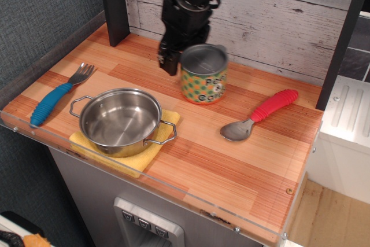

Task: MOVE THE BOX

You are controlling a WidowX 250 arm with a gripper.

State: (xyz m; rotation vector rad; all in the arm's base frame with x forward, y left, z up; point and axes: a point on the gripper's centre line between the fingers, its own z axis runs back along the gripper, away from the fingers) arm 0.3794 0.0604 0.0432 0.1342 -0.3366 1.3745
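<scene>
The box (203,82) is a short tin can with a silver lid and a yellow label with green and orange dots. It stands upright near the middle back of the wooden counter (231,148). My black gripper (195,56) comes down from above and is open against the box. One finger (169,59) shows against its left side, and the other is mostly hidden behind its rim. Whether the box touches the counter or hangs just above it, I cannot tell.
A steel pot (119,121) with two handles sits on a yellow cloth (134,163) at the front left. A blue-handled fork (58,95) lies at the left edge. A red-handled spoon (260,114) lies to the box's right. A plank wall (277,15) runs behind, with a dark post (114,4) at back left.
</scene>
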